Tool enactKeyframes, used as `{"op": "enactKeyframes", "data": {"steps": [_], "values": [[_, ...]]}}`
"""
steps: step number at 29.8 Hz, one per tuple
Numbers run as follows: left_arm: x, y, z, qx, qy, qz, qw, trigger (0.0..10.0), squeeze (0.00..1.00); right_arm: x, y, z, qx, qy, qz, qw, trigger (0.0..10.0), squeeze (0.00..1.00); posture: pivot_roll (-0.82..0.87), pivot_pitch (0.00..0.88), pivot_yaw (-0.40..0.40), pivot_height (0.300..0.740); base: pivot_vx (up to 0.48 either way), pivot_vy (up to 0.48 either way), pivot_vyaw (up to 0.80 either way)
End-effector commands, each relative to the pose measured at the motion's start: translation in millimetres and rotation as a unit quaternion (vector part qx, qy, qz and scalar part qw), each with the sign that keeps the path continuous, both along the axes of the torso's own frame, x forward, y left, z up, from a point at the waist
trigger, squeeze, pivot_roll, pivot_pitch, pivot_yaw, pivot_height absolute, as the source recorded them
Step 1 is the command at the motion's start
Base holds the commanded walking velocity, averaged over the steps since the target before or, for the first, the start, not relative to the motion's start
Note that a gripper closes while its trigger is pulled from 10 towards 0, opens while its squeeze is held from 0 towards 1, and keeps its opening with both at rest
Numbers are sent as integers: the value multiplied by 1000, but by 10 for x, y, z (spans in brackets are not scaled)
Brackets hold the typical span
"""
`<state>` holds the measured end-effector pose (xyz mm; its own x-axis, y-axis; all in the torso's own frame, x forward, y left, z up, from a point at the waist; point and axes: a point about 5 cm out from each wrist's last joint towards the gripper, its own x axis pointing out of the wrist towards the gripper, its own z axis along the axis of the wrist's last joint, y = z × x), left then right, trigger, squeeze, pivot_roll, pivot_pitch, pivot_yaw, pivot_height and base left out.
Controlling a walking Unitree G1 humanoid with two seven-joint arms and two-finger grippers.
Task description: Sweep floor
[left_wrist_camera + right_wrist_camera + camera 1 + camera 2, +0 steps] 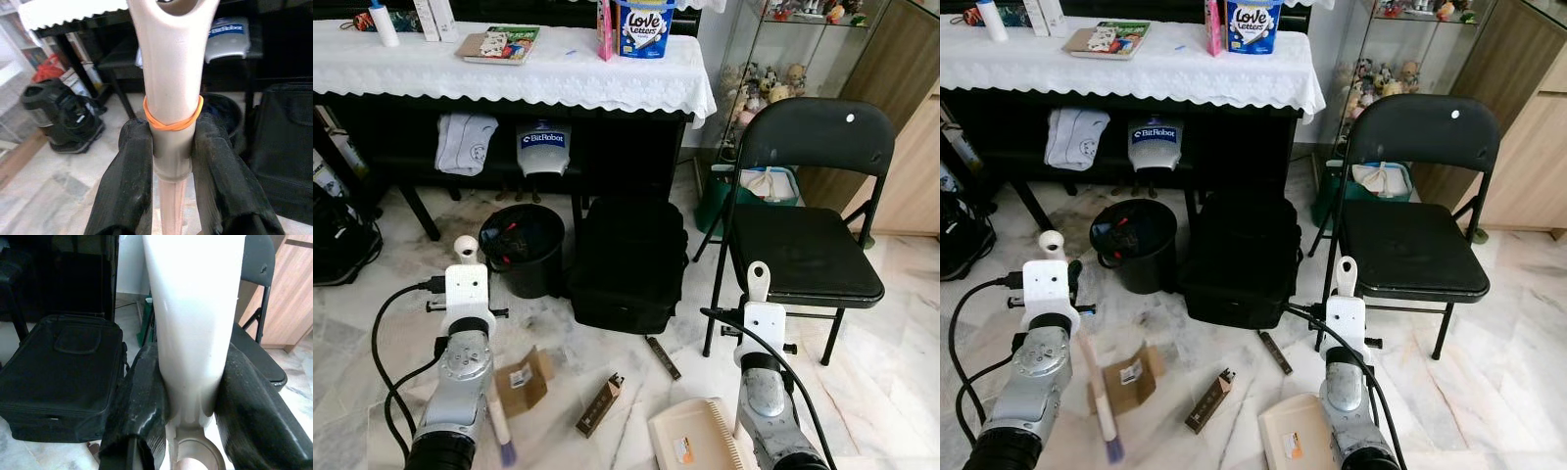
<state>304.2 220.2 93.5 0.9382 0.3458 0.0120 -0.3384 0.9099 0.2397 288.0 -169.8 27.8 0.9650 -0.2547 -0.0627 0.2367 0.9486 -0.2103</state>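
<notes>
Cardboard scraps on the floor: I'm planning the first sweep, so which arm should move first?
Probably left: the left gripper holds the brush handle, with the cardboard scraps beside it; the right gripper holds the dustpan.

The dustpan [690,438] is cut off by the bottom edge and partly hidden behind the right arm. The brush [1100,397] bristles barely show. Small floor litter [600,403] is too small to identify.

Beige tools over pale marble

The brush handle [171,93] was beige with an orange rubber band [172,121]; the dustpan [695,438] cream. The folding chair [808,211], bag [628,262] and bin [522,248] were black, the lace tablecloth [509,70] white, the floor [891,382] grey-veined.
</notes>
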Motion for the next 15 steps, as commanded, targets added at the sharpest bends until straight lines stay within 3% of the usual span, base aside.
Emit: {"op": "enactKeyframes", "data": {"steps": [1, 6, 11, 13, 14, 15], "values": [[-17, 97, 8, 29, 3, 31, 999, 10000, 0, -10, 3, -20, 1, 6, -1, 1000, 10000, 0, 80, 104, -33, 740, 0, 0, 0], [-52, 227, 33, 65, 2, 81, 995, 10000, 0, -8, 4, -21, 1, 7, -1, 1000, 10000, 0, 80, 105, -34, 740, 0, 0, 0], [-73, 275, 175, 68, -50, 104, 991, 10000, 0, -8, 2, -18, 1, 6, -1, 1000, 10000, 0, 78, 107, -35, 740, 0, 0, 0], [-94, 300, 529, 55, -159, 114, 979, 10000, 0, -9, -4, -16, 0, 4, -2, 1000, 10000, 0, 79, 106, -35, 740, 0, 0, 0], [-94, 300, 529, 55, -159, 114, 979, 10000, 0, -9, -4, -16, 0, 4, -2, 1000, 10000, 0, 79, 106, -35, 740, 0, 0, 0], [-98, 297, 670, 40, -201, 108, 973, 10000, 0, -9, -3, -15, 0, 4, -2, 1000, 10000, 0, 81, 104, -36, 740, 0, 0, 0]]}}
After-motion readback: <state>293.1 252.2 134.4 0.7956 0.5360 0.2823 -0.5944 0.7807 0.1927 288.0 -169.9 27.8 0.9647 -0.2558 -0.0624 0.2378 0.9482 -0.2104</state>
